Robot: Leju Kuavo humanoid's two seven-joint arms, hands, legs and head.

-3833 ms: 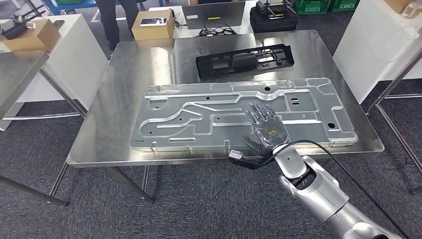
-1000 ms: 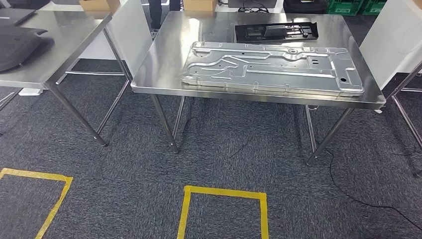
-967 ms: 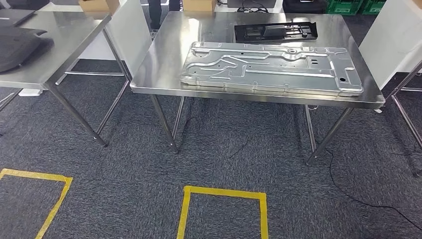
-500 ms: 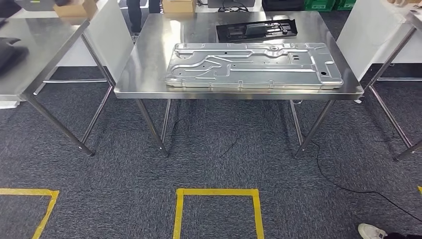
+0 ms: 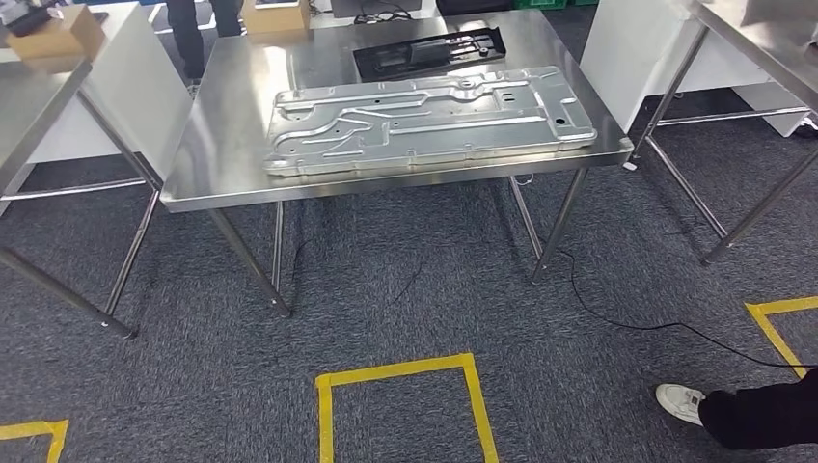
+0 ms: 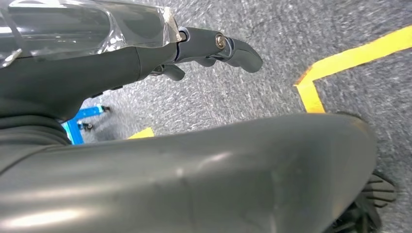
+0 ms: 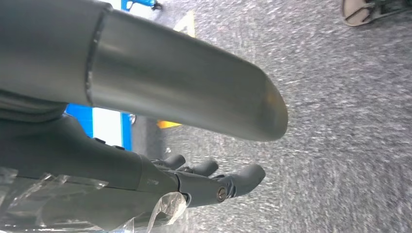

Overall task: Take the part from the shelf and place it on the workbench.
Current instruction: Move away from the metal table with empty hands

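Note:
A large silver stamped metal panel [image 5: 429,118] lies flat on the steel workbench [image 5: 217,154], some way ahead of me. Behind it on the same bench rests a long black plastic part [image 5: 427,50]. In the left wrist view my left hand [image 6: 145,58] hangs over the grey carpet, its dark fingers [image 6: 221,46] loosely extended and holding nothing. My right hand [image 7: 145,179] also hangs over the carpet with its fingers [image 7: 214,177] apart and nothing in them. Both hands are far from the bench.
Yellow tape [image 5: 395,371] marks squares on the carpet between me and the bench. A second steel table [image 5: 34,111] stands left, another [image 5: 762,39] right. A person's shoe and leg [image 5: 733,413] are at lower right. A black cable [image 5: 627,323] trails on the floor.
The camera has backed away from the bench and turned, shifting the whole scene. My right hand, earlier resting on the panel, has left it. A person's foot has entered at lower right.

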